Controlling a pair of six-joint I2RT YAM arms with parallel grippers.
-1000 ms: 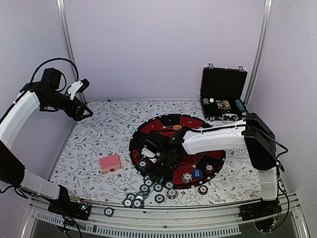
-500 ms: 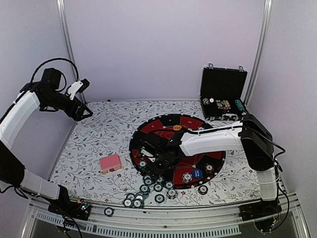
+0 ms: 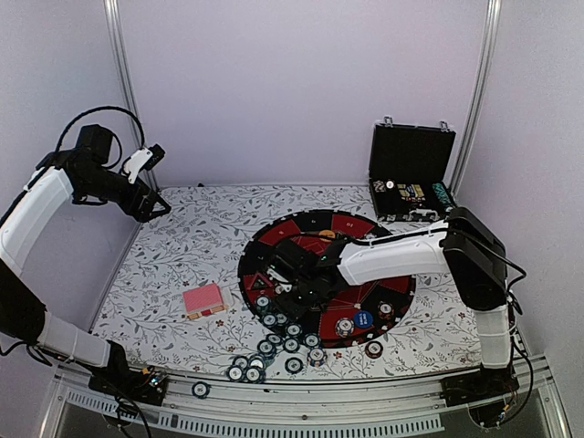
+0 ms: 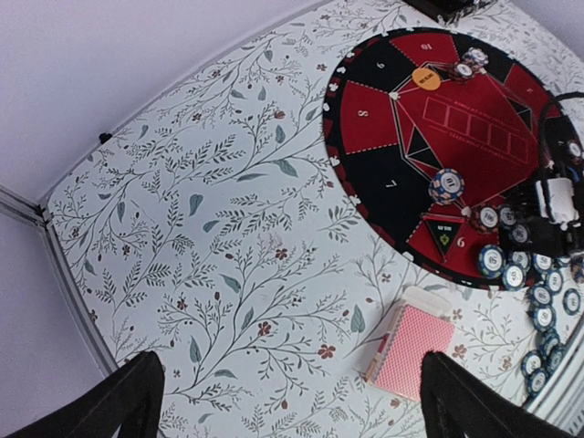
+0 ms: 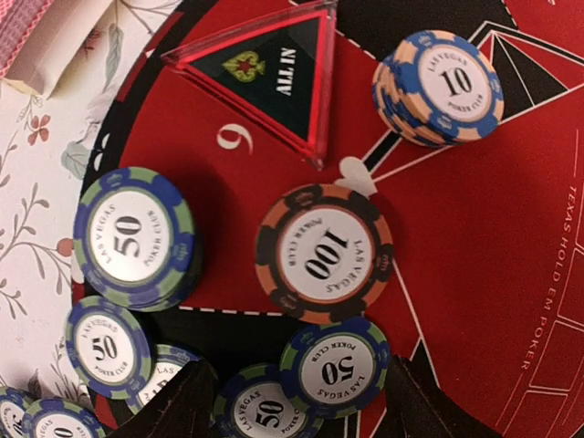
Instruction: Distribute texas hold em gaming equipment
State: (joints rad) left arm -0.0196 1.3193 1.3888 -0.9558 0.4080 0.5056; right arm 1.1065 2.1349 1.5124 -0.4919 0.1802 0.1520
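The left arm (image 3: 36, 214) and the right arm (image 3: 401, 257) wear smooth, rounded white shells on their long links, joined by matte black housings. A thin black cable (image 3: 96, 113) arcs over the left arm's far end, beside a small white wrist piece (image 3: 137, 162). A second cable (image 3: 522, 271) trails by the right arm's boxy black elbow. The left pincer (image 4: 290, 365) and right pincer (image 5: 297, 370) have plain black tapered fingers.
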